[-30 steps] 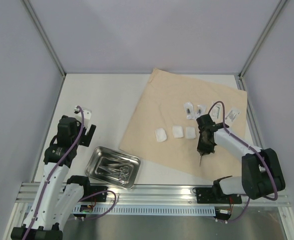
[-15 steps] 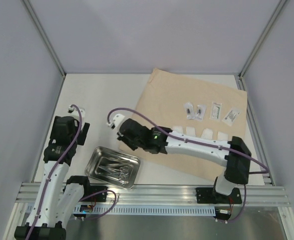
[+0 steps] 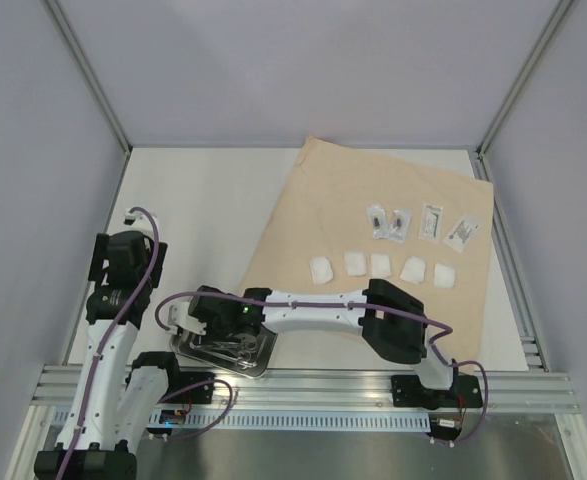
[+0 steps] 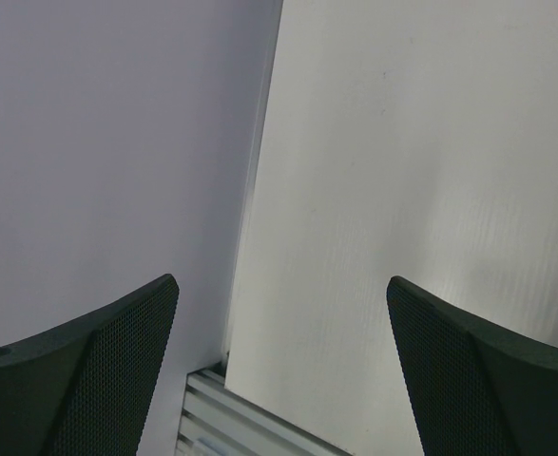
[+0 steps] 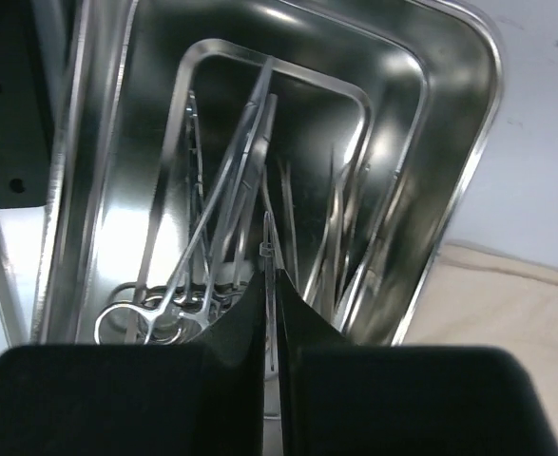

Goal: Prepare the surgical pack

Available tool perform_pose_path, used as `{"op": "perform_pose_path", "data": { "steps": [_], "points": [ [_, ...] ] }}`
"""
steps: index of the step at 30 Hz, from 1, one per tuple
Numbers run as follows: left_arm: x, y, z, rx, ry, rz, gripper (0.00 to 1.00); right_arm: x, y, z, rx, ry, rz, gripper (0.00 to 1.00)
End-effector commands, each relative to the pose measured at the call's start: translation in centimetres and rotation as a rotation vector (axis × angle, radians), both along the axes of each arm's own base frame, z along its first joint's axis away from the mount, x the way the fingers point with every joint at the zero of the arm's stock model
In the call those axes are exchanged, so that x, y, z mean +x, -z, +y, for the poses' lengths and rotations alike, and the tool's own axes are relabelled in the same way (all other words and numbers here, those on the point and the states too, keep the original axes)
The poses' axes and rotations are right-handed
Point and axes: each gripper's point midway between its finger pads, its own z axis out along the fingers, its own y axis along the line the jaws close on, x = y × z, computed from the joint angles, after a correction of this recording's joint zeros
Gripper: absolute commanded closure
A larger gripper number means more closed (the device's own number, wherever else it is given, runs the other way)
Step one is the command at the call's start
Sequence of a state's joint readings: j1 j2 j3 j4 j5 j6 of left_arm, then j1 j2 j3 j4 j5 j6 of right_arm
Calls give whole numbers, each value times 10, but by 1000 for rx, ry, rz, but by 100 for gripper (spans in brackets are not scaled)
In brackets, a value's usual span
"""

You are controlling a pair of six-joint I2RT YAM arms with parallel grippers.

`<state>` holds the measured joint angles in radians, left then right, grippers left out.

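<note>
From above, the tan wrap sheet (image 3: 353, 200) lies spread on the right half of the desk (image 3: 203, 200). On it sit a far row of four small clear packets (image 3: 376, 219) and a nearer row of five white gauze pads (image 3: 380, 264). The steel tray (image 3: 260, 362) sits off the sheet, at the near left of the desk. The right arm stretches leftward across the desk and its right tool (image 3: 205, 322) hangs over the tray, hiding part of it; steel clamps (image 3: 235, 347) show inside. The left tool (image 3: 125, 252) is held up beside the left wall, well apart from the tray.

At the left wrist, the left tool (image 4: 280, 285) is spread wide with nothing between its fingers. Below it are bare desk (image 4: 431, 142) and the left wall (image 4: 117, 114).

At the right wrist, the right tool (image 5: 270, 290) is pinched almost fully together on a thin steel sliver, which we take to be the tweezers (image 5: 268, 249), though little of it shows. It points into the tray (image 5: 483, 114), where the clamps (image 5: 212, 218) lie with their ring handles toward the camera. An edge of the wrap sheet (image 5: 507, 313) shows just beside the tray.
</note>
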<state>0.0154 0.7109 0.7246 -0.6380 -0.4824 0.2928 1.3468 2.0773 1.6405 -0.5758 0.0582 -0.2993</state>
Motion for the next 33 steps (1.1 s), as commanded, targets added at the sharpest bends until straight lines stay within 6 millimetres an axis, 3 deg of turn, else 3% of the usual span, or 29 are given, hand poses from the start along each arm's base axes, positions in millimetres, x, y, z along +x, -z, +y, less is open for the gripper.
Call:
{"op": "perform_pose_path", "data": {
  "steps": [1,8,22,33],
  "points": [
    [3,-10,4,3,-33,-50,0,-10,-6,14,10,-88,-2,99],
    [5,-7,2,-6,-17,-42,0,-4,19,13,-55,-110,-36,99],
    [5,-3,-2,-19,3,-29,0,18,44,11,-150,-65,-104,100],
    [6,-3,-2,-24,6,-23,0,37,41,15,-119,38,-69,100]
  ]
}}
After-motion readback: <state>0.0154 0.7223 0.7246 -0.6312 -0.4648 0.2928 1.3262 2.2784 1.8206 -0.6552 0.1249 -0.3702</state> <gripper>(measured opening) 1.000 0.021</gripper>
